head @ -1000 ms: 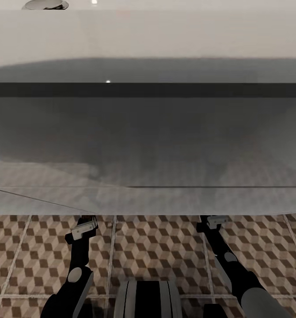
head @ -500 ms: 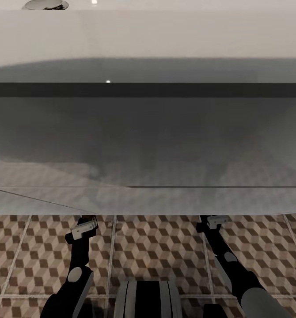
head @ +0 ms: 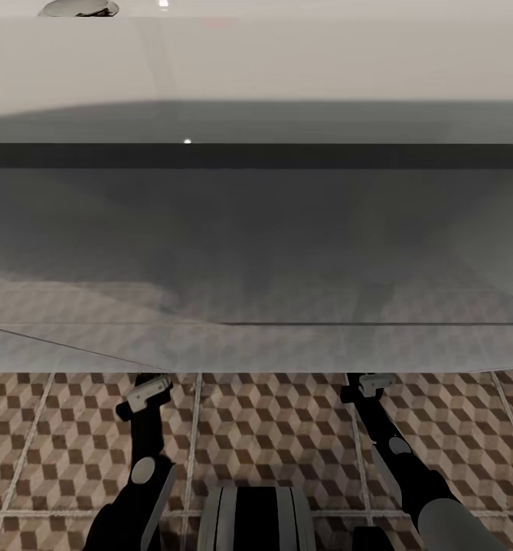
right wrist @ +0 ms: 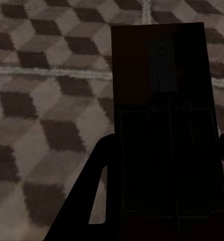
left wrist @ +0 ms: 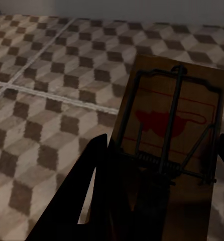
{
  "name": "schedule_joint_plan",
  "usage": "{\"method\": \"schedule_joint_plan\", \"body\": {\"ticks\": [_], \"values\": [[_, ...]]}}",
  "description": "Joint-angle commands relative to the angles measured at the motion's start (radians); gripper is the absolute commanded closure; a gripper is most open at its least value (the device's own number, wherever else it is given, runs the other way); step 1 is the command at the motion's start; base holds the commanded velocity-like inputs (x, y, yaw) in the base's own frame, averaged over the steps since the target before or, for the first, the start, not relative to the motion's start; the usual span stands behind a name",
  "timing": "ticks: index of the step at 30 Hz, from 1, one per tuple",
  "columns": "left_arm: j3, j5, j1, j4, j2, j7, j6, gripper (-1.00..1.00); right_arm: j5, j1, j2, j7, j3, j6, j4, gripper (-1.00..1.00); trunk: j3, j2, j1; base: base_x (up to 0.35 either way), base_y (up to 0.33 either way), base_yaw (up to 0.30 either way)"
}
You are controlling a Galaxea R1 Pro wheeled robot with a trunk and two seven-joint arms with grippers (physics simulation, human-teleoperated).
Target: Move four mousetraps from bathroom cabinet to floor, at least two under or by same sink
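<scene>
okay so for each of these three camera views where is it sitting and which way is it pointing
Head view: on the robot's head, angled down at the sink front and bathroom floor; both arms show.
Left wrist view: along the left gripper, over a mousetrap.
Right wrist view: along the right gripper, over a second, shadowed mousetrap.
Shared: both wrist views show cube-patterned floor.

A round metallic fitting [head: 79, 8], grey with a darker centre and cut off by the top of the head view, sits at the far left corner of the sink [head: 256, 61]; its type cannot be determined. Two small white light spots are visible on the same carrier, one [head: 163, 4] just beside the fitting at the far edge and one [head: 187, 141] lower down at the near edge. In the left wrist view, a plain grey wall surface [left wrist: 142, 7] stands along the far edge of the bathroom floor [left wrist: 41, 75], without visible markings.
</scene>
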State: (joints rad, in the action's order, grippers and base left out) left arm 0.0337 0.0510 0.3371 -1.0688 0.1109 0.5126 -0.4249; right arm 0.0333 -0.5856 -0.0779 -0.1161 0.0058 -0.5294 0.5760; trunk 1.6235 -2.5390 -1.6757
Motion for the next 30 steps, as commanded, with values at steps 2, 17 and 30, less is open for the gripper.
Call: {"method": "schedule_joint_plan", "body": {"ticks": [2, 17, 30], "values": [[0.005, 0.007, 0.0, -0.006, 0.002, 0.015, 0.002, 1.0, 0.005, 0.0, 0.0, -0.007, 0.0, -0.003, -0.001, 1.0, 0.0, 0.0, 0.0, 0.0, 0.0, 0.0], [0.011, 0.007, 0.0, -0.019, -0.002, 0.022, 0.002, 1.0, 0.005, 0.0, 0.0, -0.007, 0.0, -0.003, -0.001, 1.0, 0.0, 0.0, 0.0, 0.0, 0.0, 0.0], [-0.049, 0.006, 0.0, -0.018, -0.026, -0.116, 0.157, 1.0, 0.014, 0.0, -0.042, -0.011, -0.001, 0.004, -0.007, 1.0, 0.0, 0.0, 0.0, 0.0, 0.0, 0.0]]}}
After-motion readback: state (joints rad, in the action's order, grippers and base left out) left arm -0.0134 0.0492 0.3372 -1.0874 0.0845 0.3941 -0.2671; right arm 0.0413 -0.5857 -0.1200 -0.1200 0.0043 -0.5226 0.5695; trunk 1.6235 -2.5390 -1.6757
